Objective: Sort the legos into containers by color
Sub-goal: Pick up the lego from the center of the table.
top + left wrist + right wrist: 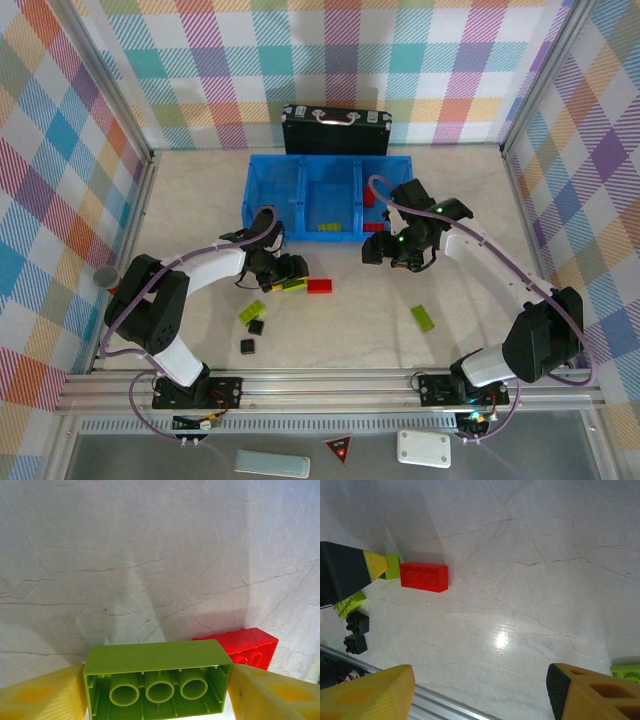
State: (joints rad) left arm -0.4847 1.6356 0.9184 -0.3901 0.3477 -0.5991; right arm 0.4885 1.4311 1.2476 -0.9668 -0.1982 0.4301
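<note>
My left gripper (289,277) is shut on a lime-green lego (155,672) that lies hollow side toward the camera, with a yellow finger against each short end. A red lego (245,647) lies just right of it on the table. My right gripper (405,260) hangs open above bare table in front of the blue tray (262,172), with nothing between its fingers (570,690). The tray's middle container holds green legos (328,228), and the right one holds red legos (372,200). Another green lego (252,311) and two black ones (257,326) lie near the left arm.
A lone green lego (422,318) lies at the front right. A black case with metal handles (336,130) stands behind the tray. The metal rail (450,707) runs along the near table edge. Checked walls close in the sides and back.
</note>
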